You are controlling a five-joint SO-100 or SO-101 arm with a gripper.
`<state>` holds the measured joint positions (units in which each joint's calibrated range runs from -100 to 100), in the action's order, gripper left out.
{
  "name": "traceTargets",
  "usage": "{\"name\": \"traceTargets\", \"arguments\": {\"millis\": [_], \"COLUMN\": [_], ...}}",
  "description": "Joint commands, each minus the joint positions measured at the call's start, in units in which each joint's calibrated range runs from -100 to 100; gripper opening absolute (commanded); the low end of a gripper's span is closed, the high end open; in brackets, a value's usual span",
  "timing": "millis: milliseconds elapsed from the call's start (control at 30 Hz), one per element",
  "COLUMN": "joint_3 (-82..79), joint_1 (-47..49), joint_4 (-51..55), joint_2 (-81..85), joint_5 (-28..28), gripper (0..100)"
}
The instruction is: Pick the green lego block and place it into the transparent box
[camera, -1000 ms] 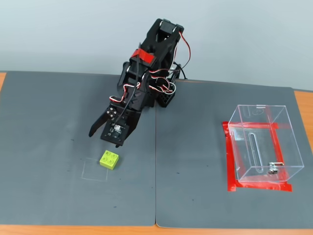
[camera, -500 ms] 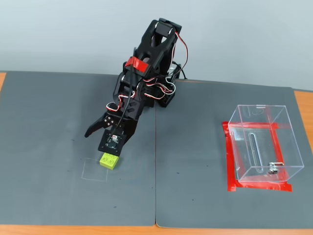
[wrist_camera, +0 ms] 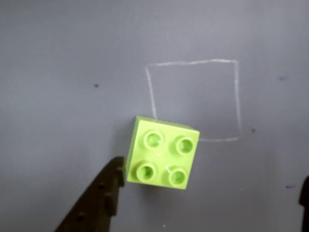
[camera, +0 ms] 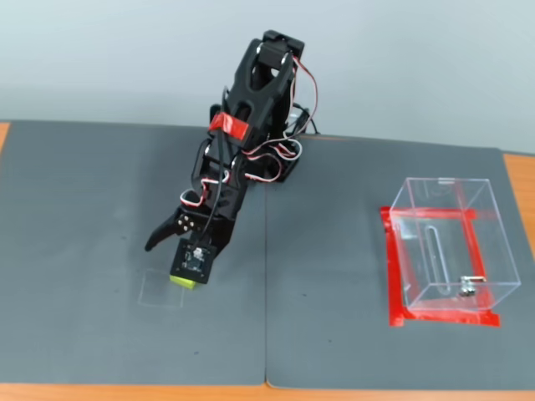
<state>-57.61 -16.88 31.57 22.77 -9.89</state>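
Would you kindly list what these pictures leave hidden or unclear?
- Green lego block: fixed view, mostly covered by the gripper.
- Second finger: wrist view, cut off by the right edge.
- Transparent box: outside the wrist view.
- Metal fitting: fixed view, too small to identify.

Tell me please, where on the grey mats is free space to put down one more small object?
Bare mat lies between the arm and the transparent box, along the near edge of both mats, and at the far left. It is crowded only around the green lego block, where the end effector hangs open, beside the chalk square.
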Motion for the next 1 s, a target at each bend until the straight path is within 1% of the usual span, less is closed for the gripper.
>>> {"name": "traceTargets", "arguments": {"millis": [0, 967], "joint_3": [2.93, 9.26], "joint_1": [-0.02, -0.25], "joint_4": [-1.88, -2.4], "joint_2": [-1.02, -14.08], "joint_5": [0.02, -0.19], "gripper": [39, 39]}}
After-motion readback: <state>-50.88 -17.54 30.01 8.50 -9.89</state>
